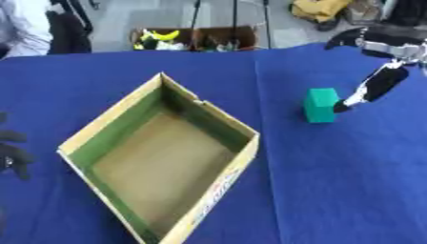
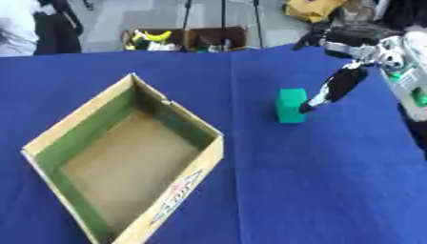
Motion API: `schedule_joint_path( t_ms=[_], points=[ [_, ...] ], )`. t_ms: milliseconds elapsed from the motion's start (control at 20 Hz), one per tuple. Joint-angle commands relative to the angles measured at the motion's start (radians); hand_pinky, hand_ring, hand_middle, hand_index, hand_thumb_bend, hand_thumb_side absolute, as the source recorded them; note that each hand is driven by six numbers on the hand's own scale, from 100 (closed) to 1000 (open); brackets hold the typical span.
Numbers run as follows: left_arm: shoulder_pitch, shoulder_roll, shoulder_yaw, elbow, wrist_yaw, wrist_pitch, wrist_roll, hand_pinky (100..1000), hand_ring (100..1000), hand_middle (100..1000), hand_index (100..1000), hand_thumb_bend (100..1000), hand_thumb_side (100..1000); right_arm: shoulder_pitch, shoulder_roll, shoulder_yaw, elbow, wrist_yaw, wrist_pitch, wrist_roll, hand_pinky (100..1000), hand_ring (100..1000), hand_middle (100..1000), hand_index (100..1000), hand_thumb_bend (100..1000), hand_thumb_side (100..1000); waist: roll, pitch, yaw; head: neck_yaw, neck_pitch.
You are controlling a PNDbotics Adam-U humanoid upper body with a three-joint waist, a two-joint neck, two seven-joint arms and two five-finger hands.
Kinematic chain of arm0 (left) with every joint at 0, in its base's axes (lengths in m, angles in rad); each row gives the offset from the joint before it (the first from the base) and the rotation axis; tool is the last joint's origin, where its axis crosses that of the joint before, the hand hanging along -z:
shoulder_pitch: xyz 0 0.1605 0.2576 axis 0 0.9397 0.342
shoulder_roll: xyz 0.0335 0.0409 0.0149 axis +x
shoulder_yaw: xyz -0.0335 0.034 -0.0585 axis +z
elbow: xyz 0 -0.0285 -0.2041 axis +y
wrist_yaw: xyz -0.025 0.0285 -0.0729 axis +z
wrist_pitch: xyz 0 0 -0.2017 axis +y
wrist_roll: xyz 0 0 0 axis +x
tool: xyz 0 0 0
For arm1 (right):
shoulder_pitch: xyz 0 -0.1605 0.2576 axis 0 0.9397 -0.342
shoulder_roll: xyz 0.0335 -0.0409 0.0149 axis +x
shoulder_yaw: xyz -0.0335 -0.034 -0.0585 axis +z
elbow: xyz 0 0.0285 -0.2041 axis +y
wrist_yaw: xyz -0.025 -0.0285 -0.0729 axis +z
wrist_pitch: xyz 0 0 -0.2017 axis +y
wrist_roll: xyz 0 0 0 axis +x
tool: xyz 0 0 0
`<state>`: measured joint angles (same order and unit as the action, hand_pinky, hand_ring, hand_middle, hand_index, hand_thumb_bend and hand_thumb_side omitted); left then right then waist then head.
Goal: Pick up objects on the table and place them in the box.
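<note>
Shown is 1 green block (image 1: 320, 105) standing on the blue tablecloth (image 1: 333, 181), to the right of the open cardboard box (image 1: 83, 136) and well apart from it. The box is seen to be empty, with green-lined inner walls and a brown floor.

The block is judged to be light and rigid, probably foam or painted wood, with flat faces and square edges; it is unlikely to be fragile. A hold across 2 opposite upright faces is judged most suitable, with the thumb on 1 face and the fingers on the other, since the flat sides could slide under a fingertip pinch.

The right hand (image 2: 333, 88) is brought in from the upper right of the block, its forearm sloping downward. The extended thumb is held nearer the camera than the block, not yet touching it. Nothing is enclosed by the hand: the fingers are held straight and released, and the block is not yet grasped.

The left hand (image 1: 12, 155) is seen only at the picture's edge, left of the box; whether it is released or clenched cannot be told.
</note>
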<state>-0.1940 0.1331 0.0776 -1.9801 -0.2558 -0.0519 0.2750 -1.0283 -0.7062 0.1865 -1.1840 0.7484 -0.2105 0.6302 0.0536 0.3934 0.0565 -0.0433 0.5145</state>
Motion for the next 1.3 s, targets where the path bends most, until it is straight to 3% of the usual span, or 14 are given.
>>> schedule_joint_path(
  t_ms=[50,400,650,1300],
  points=[
    [-0.007,0.015,0.000,-0.020,0.003,0.000,-0.001,226,389,505,789,155,906,-0.010,-0.014,-0.004,-0.011,-0.036,0.018,0.048,885,1000,926,994,714,353,-0.001,-0.021,0.000,-0.002,-0.015],
    [-0.010,0.013,0.000,-0.020,0.004,0.001,-0.003,221,388,505,788,153,905,-0.001,-0.004,-0.026,-0.065,-0.058,0.081,0.140,837,984,906,975,677,348,-0.001,-0.017,0.000,0.000,-0.018],
    [-0.011,0.012,0.000,-0.020,0.004,0.003,-0.005,214,388,505,787,152,905,0.003,0.008,-0.021,-0.073,-0.023,0.119,0.141,783,914,862,954,668,338,0.000,-0.016,0.001,-0.002,-0.019],
    [-0.015,0.009,0.000,-0.020,0.007,0.002,-0.006,211,388,505,786,150,904,0.012,0.038,-0.002,-0.035,0.023,0.141,0.143,769,901,821,901,641,333,-0.001,-0.012,0.005,-0.005,-0.020]
  ],
)
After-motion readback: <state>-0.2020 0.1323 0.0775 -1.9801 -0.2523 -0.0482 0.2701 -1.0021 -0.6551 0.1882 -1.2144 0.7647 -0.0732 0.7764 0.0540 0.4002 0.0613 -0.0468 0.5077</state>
